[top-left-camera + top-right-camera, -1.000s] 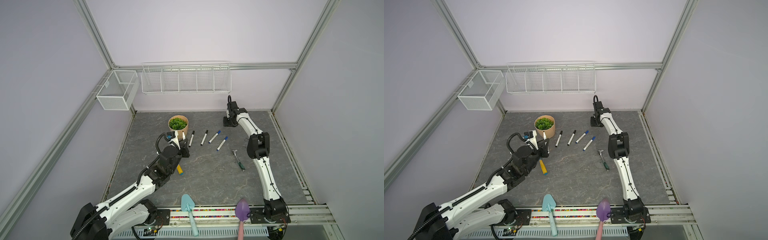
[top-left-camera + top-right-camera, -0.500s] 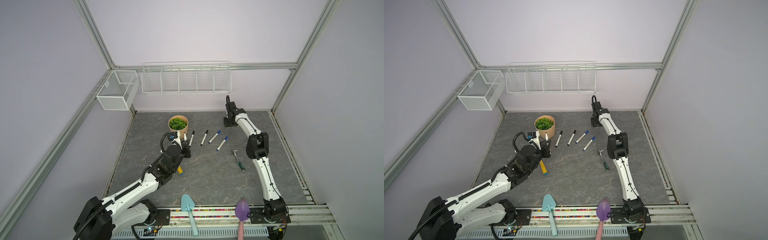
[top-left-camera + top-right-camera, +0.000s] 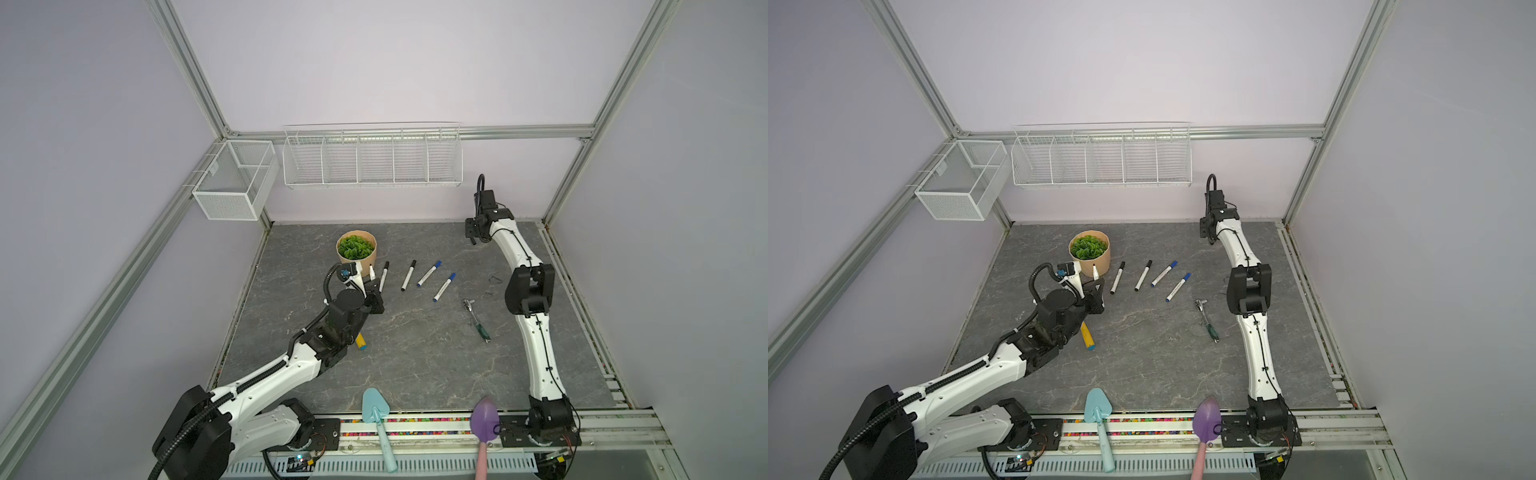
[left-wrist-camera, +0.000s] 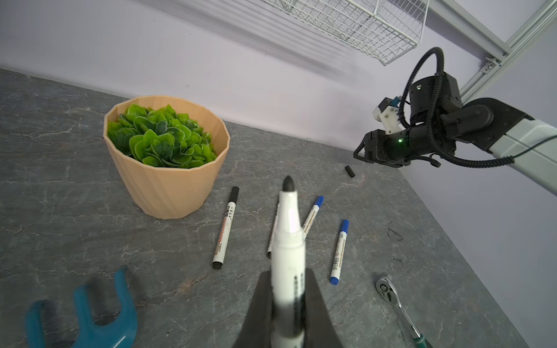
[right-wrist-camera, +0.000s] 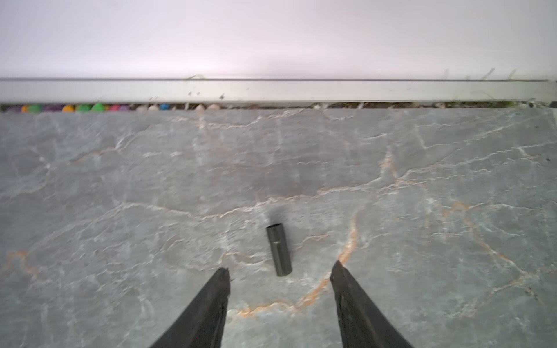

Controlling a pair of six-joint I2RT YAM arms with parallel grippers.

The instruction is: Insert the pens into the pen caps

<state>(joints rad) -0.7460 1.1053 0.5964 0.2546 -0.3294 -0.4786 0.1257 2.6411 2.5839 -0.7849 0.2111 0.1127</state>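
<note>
Around me: a peach plant pot (image 4: 168, 192) full of green leaves stands far left on the table (image 3: 415, 353), just beside my left pincer (image 4: 287, 272). To its right four capped pens (image 3: 408, 275) lie in a loose row, two with black caps, two with blue, none touching. A ratchet wrench (image 3: 476, 320) with a green handle lies further right and nearer.
In the way: a teal garden fork (image 4: 90, 310) lies under my left arm. From the left wrist, the pen I hold covers part of the second capped pen.
Edges: a teal trowel (image 3: 376, 409) and a purple trowel (image 3: 484, 419) sit at the near rail. A white wire basket (image 3: 372, 160) hangs on the far wall.
Left arm: stretched low from the near left corner toward the pot.
Left pincer: clamped on the barrel of an uncapped pen (image 4: 287, 241), bare black tip pointing up.
Right arm: reaching from the near right base to the far right, wrist bent down.
Right pincer (image 5: 281, 267): jaws apart, gripping nothing.
Task thing: the black cap (image 5: 279, 250) lies flat, one end between my fingertips (image 5: 223, 277), clear of both.
Materials: grey marble-look slab with pale and rust veins; cap a smooth dark tube; pens white with dark print; my fingers black, tapering to points.
</note>
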